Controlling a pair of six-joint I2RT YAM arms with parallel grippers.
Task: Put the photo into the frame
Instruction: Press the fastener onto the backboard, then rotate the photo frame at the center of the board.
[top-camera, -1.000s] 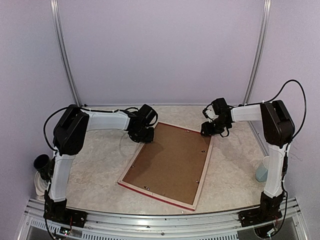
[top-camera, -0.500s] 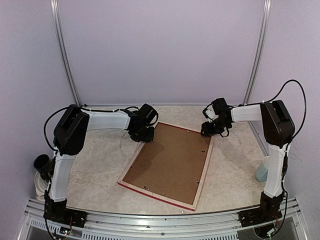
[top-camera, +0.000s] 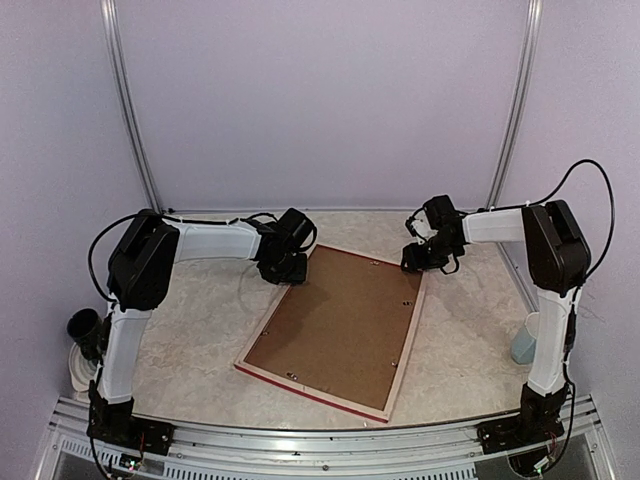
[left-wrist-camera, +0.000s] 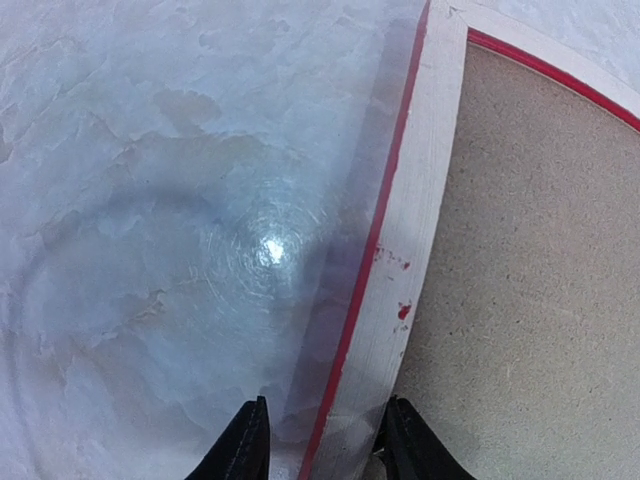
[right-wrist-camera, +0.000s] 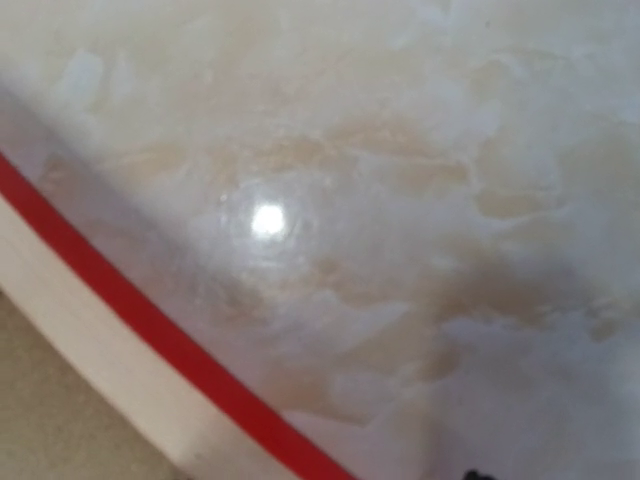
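Observation:
The frame (top-camera: 411, 335) lies face down and skewed on the marbled table, its pale wood back and red edge showing, with a brown backing board (top-camera: 340, 325) inside it. My left gripper (top-camera: 290, 272) is low at the frame's far left corner. In the left wrist view it (left-wrist-camera: 322, 450) is open, its fingers straddling the frame's rail (left-wrist-camera: 415, 230), the outer finger apart from the red edge. My right gripper (top-camera: 418, 262) hovers at the far right corner. The right wrist view shows only the frame's edge (right-wrist-camera: 90, 330) and a dark speck of fingertip (right-wrist-camera: 470, 475). The photo is out of view.
A pale blue cup (top-camera: 523, 340) stands beside the right arm at the table's right edge. A dark cup on a white object (top-camera: 82, 330) sits outside the left edge. Metal uprights (top-camera: 130, 110) and purple walls close in the back.

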